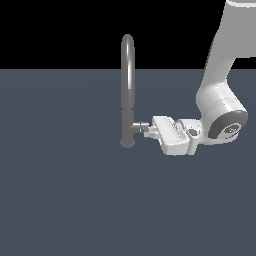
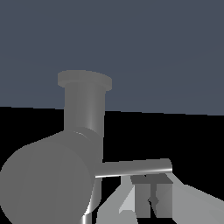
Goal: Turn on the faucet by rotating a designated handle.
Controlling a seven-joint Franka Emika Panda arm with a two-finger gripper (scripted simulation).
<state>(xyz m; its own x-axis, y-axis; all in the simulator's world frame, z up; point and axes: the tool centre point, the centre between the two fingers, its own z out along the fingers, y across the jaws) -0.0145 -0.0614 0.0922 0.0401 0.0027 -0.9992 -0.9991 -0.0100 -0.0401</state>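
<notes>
A flat, dark slate-blue counter (image 1: 65, 200) fills the lower part of the exterior view and runs back to a straight edge, with plain black behind it. The surface is evenly lit and without pattern.

The faucet (image 1: 128, 95) stands upright on the counter a little toward the exterior view's left of centre. Its small round base sits on the surface, a cylindrical body rises from it, and the narrow arched spout reaches up past the counter's far edge into the black. The handle (image 1: 139, 125) juts sideways from the lower body, toward the exterior view's right, just above the base.

The white arm (image 1: 220, 85) comes down from the upper corner on the exterior view's right, bends at a rounded joint, and lies nearly level with the handle. The claw (image 1: 149, 131) is at the tip of the handle stub, its pale fingers touching or just beside it.

In the wrist view the faucet (image 2: 85, 113) looms close and appears turned over, with its round base toward the counter. The thick end of the handle (image 2: 43, 179) fills one corner, and its thin lever rod (image 2: 135, 167) extends out from it. The fingers (image 2: 151, 197) lie just beside that rod, close together with only a thin seam between them. Whether they are clenched on anything I cannot tell.
</notes>
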